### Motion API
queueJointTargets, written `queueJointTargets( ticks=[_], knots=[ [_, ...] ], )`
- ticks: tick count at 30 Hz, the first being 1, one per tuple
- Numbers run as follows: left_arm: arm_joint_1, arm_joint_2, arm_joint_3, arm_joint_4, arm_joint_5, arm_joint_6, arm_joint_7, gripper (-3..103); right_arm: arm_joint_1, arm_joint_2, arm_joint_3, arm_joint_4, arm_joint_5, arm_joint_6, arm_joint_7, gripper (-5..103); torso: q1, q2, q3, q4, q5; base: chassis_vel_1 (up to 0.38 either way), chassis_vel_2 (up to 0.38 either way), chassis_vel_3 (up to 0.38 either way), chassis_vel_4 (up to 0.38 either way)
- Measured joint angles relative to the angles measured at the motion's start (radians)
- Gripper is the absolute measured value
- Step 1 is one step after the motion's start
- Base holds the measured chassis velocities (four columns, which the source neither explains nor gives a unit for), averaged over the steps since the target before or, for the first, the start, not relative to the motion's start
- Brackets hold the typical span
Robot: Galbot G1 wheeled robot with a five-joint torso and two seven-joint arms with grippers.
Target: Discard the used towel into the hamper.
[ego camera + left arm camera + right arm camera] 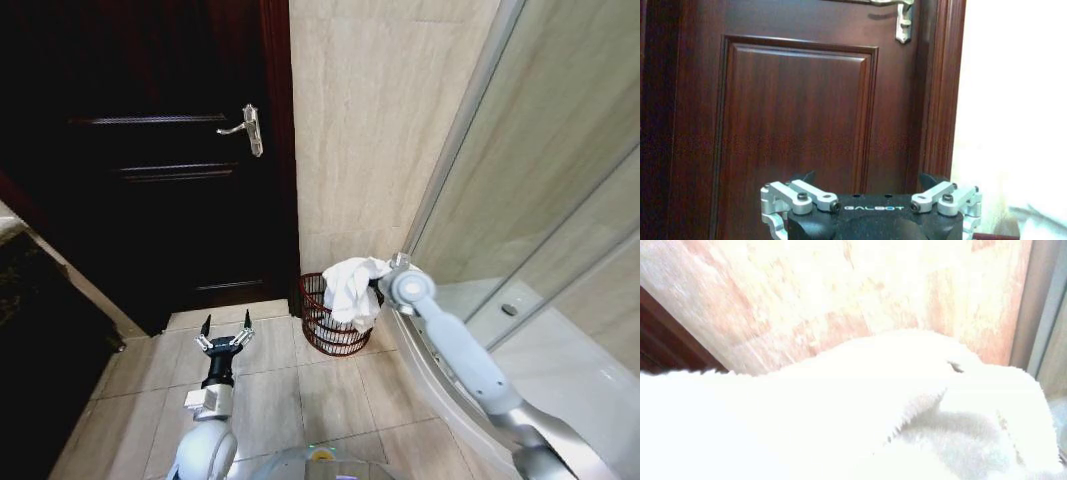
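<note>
White towel (352, 288) hangs over the wicker hamper (330, 330), which stands on the tiled floor (300, 390) in the corner beside the dark door (150, 150). Right hand (385, 272) reaches the towel's top, its grip hidden. Left hand (223, 334) spread wide, low near the door.

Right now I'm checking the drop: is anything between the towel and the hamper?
Nothing visible. The white towel hangs at the right hand, draped over the hamper rim and partly inside its open top. The left hand waits apart, open, toward the door.
</note>
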Motion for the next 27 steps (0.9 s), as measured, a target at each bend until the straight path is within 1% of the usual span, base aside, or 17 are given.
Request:
queueJointTargets(
  ticks=[2, 10, 12, 14, 15, 17, 18, 20, 22, 23, 24, 26, 27],
  knots=[
    [-0.002, 0.0, 0.001, 0.005, -0.001, 0.001, 0.0, 100, 0.018, 0.002, 0.006, 0.008, 0.01, 0.0, 0.016, 8, 0.0, 0.0, 0.0, 0.0001, 0.0001, 0.0, 0.0, 0.0, 0.0],
    [-0.01, 0.003, 0.007, 0.017, -0.002, 0.002, 0.001, 100, 0.037, -0.007, 0.024, 0.047, 0.004, 0.0, 0.014, 8, 0.0, 0.0, 0.0, 0.0001, 0.0, 0.0, 0.0, 0.0, 0.0],
    [-0.015, 0.003, 0.013, 0.022, -0.002, 0.002, 0.001, 100, 0.02, 0.002, 0.019, 0.04, -0.015, 0.003, 0.004, 8, 0.0, 0.0, 0.0, 0.0, 0.0, 0.0, 0.0, 0.0, 0.0],
    [-0.019, 0.002, 0.017, 0.024, -0.002, 0.003, 0.001, 100, -0.01, 0.021, 0.012, 0.012, -0.06, 0.016, -0.024, 8, 0.0, 0.0, 0.0, 0.0001, 0.0002, 0.0, 0.0, 0.0, 0.0],
    [-0.019, 0.002, 0.017, 0.024, -0.002, 0.003, 0.001, 100, -0.01, 0.021, 0.012, 0.012, -0.06, 0.016, -0.024, 8, 0.0, 0.0, 0.0, 0.0001, 0.0002, 0.0, 0.0, 0.0, 0.0],
    [-0.021, 0.002, 0.017, 0.025, -0.002, 0.003, 0.001, 100, -0.036, 0.038, 0.005, -0.023, -0.117, 0.029, -0.066, 8, 0.0, 0.0, 0.0, 0.0, 0.0003, 0.0, 0.0, 0.0, 0.0],
    [-0.02, 0.003, 0.016, 0.025, -0.002, 0.003, 0.001, 100, -0.046, 0.047, 0.002, -0.041, -0.134, 0.031, -0.075, 8, 0.0, 0.0, 0.0, 0.0, 0.0003, 0.0, 0.0, 0.0, 0.0],
    [-0.017, 0.005, 0.014, 0.024, -0.003, 0.003, 0.001, 100, -0.052, 0.051, -0.001, -0.053, -0.126, 0.02, -0.072, 8, 0.0, 0.0, 0.0, 0.0001, 0.0002, 0.0, 0.0, 0.0, 0.0],
    [-0.015, 0.01, 0.011, 0.022, -0.007, 0.002, 0.001, 100, -0.054, 0.046, -0.004, -0.059, -0.072, -0.039, -0.046, 8, 0.0, 0.0, 0.0, 0.0002, 0.0002, 0.0, 0.0, 0.0, 0.0],
    [-0.015, 0.01, 0.011, 0.022, -0.007, 0.002, 0.001, 100, -0.054, 0.046, -0.004, -0.059, -0.072, -0.039, -0.046, 8, 0.0, 0.0, 0.0, 0.0002, 0.0002, 0.0, 0.0, 0.0, 0.0],
    [-0.016, 0.01, 0.011, 0.022, -0.007, 0.001, -0.003, 100, -0.051, 0.04, -0.004, -0.06, -0.036, -0.069, -0.026, 5, 0.0, 0.0, 0.0, 0.0001, 0.0002, 0.0, 0.0, 0.0, 0.0],
    [-0.02, 0.005, 0.014, 0.022, -0.008, 0.0, -0.014, 100, -0.034, 0.027, -0.003, -0.066, 0.058, -0.099, 0.031, 14, 0.0, 0.0, 0.0, 0.0001, 0.0001, 0.0, 0.0, 0.0, 0.0],
    [-0.02, 0.005, 0.014, 0.022, -0.008, 0.0, -0.014, 100, -0.034, 0.027, -0.003, -0.066, 0.058, -0.099, 0.031, 14, 0.0, 0.0, 0.0, 0.0001, 0.0001, 0.0, 0.0, 0.0, 0.0]
  ],
)
